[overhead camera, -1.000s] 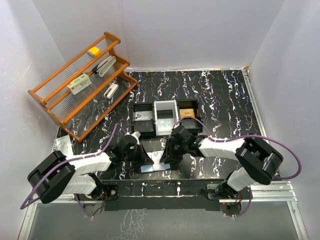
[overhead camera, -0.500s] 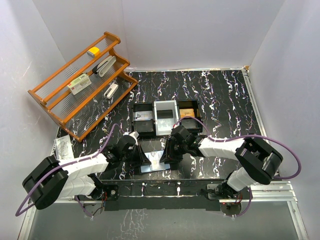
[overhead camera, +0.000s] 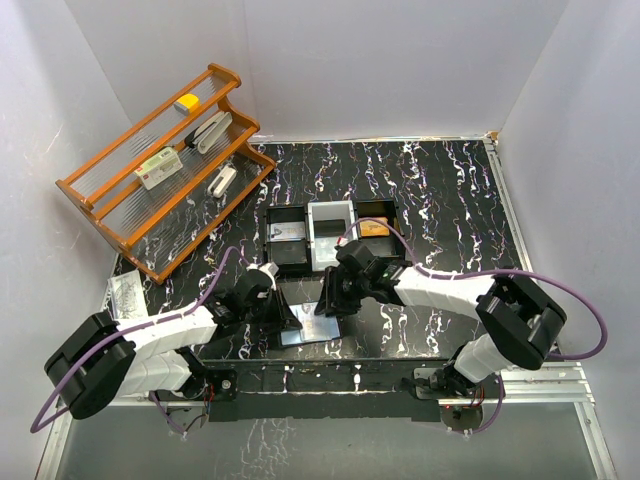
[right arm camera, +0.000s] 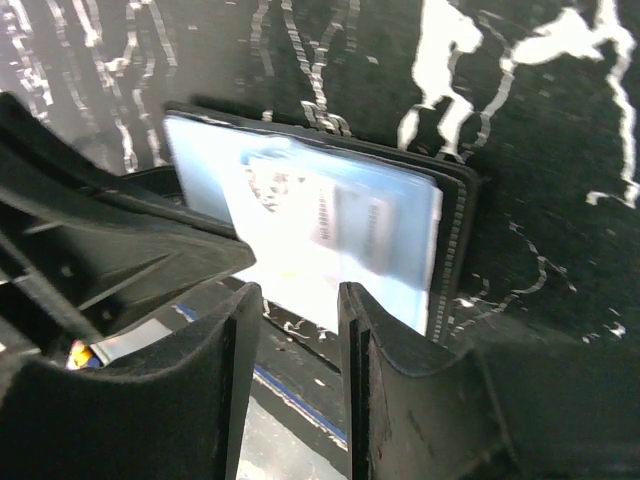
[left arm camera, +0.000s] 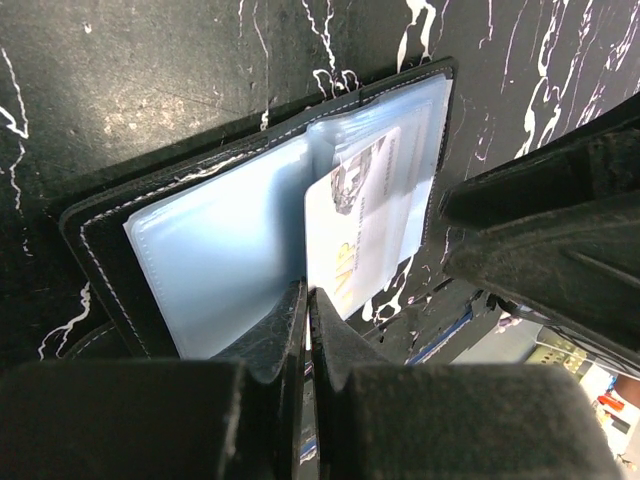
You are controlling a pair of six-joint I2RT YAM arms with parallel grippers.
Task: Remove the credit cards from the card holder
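The card holder [overhead camera: 312, 330] lies open near the table's front edge, black outside and glossy blue-grey inside [left arm camera: 215, 245]. A white card [left arm camera: 362, 225] sticks partway out of its right clear pocket; it also shows in the right wrist view [right arm camera: 310, 225]. My left gripper [left arm camera: 308, 300] is shut, pinched on the white card's edge; it shows from above [overhead camera: 292, 318] at the holder's left. My right gripper [right arm camera: 295, 335] is open and empty, its fingertips just short of the card's free edge. From above, the right gripper [overhead camera: 328, 303] is at the holder's far right side.
A black three-compartment tray [overhead camera: 270, 215] stands just behind the holder, with cards in it. An orange wooden rack [overhead camera: 110, 215] with small items stands at the back left. A white packet [overhead camera: 125, 290] lies at the left edge.
My right gripper has drawn back from the holder toward the tray. My left arm shifted slightly and still pinches the card.
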